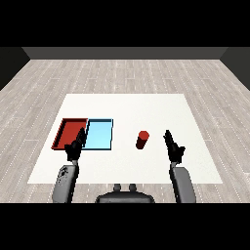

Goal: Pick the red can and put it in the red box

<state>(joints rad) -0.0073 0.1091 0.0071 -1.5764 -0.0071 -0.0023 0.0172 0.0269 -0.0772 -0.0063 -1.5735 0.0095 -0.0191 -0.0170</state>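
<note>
Head view: red can [142,139] upright on table [127,105], not yet grasped. R hand [172,145] just right of it, fingers straight, released; L hand [75,146] relaxed near red tray [70,122]. Pick + place both left.

You have just one view here, and it looks out from the robot's head. It sits high up and looks down and forward across the white counter [132,105]. You see the whole counter, with grey wood floor [122,73] all around it and a dark wall far at the back. The camera is not close; things on the counter look small. The two forearms come in from the bottom corners, so the left hand [74,149] is at your left and the right hand [174,149] at your right. No second view shares this scene.
</note>
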